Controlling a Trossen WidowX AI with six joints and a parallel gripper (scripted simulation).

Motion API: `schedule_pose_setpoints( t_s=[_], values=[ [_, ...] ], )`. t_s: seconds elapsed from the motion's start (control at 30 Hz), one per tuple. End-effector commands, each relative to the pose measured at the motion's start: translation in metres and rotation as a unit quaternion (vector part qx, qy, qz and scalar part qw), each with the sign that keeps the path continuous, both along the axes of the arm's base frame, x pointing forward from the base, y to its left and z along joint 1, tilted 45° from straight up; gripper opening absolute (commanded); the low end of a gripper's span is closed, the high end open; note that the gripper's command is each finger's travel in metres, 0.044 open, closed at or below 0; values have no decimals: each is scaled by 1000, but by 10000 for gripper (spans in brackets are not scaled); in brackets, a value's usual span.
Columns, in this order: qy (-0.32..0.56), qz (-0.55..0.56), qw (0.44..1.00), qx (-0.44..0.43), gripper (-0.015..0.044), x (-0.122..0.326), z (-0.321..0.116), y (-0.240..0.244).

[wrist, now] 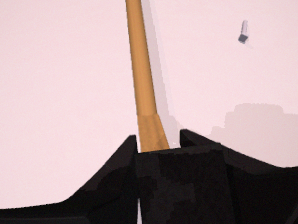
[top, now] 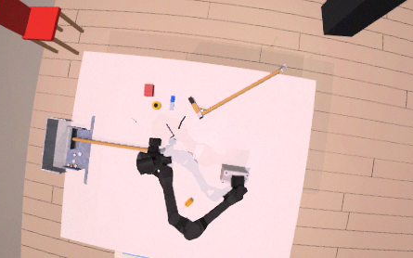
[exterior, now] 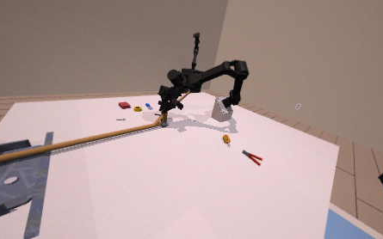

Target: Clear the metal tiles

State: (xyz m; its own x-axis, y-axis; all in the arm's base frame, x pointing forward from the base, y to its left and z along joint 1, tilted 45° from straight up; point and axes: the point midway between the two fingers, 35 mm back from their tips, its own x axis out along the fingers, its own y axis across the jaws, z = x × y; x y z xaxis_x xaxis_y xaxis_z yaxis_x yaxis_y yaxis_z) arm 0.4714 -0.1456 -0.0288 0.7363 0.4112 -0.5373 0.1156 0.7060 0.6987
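My gripper is shut on the wooden handle of the long scraper, low over the table. The handle reaches left over the steel bench plate, along the plate's upper side in the top view. A dark scraper head shows at its far end, near the catch box. Several small metal tiles lie on the plate beside the scraper. The inside of the catch box is too unclear to tell what it holds.
A second long-handled tool lies behind the arm. A red block, a yellow ring-like item and a blue-ended item lie nearby. Red-handled pliers and a grey box are also on the table.
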Motion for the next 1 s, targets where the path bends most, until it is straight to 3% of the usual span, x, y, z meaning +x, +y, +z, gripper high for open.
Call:
schedule_pose_setpoints(
  t_s=[0.0,0.97],
  values=[
    [0,-3,1000,-1,0,-6,-1,-3],
    [1,-4,1000,-2,0,-33,-3,-1]
  ],
)
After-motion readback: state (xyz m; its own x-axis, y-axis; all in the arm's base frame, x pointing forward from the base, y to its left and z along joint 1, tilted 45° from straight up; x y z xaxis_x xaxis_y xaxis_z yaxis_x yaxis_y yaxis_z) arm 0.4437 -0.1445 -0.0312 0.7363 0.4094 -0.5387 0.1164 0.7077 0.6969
